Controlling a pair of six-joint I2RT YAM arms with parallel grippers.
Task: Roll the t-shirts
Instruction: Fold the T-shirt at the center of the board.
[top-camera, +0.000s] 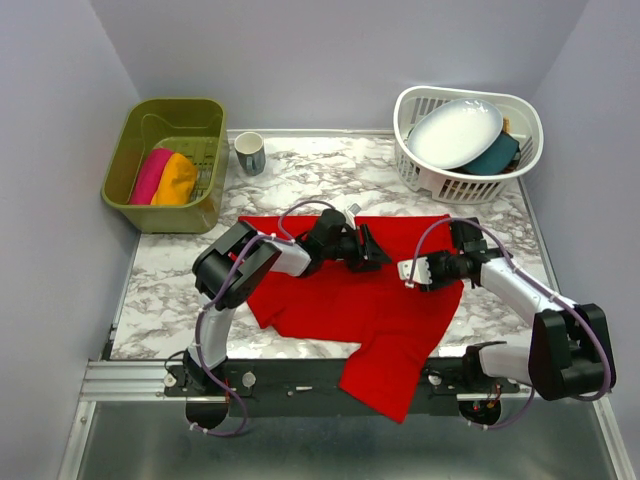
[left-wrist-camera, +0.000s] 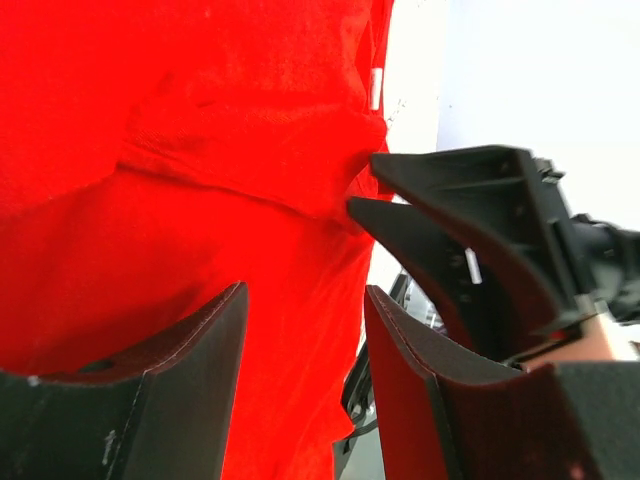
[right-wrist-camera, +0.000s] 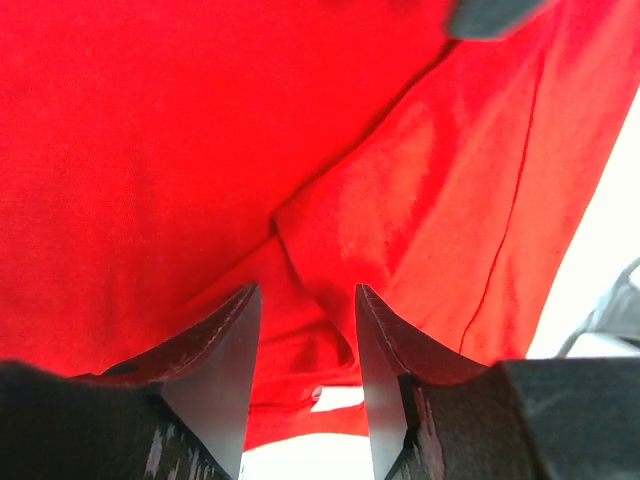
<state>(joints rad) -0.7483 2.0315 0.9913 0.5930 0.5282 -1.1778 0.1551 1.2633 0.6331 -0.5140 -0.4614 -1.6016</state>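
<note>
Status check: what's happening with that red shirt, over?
Left gripper open, right gripper open, both at the red t-shirt. Shirt not rolled, part hanging off the near edge. Nothing blocking.

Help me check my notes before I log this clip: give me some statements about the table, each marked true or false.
1. The red t-shirt lies spread on the table, with part of it hanging over the near edge. True.
2. The green bin holds a pink t-shirt and an orange t-shirt. True.
3. The mug stands inside the white basket. False: it stands on the table beside the green bin.
4. The left gripper is clamped shut. False: its fingers stand apart over the red t-shirt.
5. The white basket is empty. False: it holds a white plate and a teal dish.
</note>
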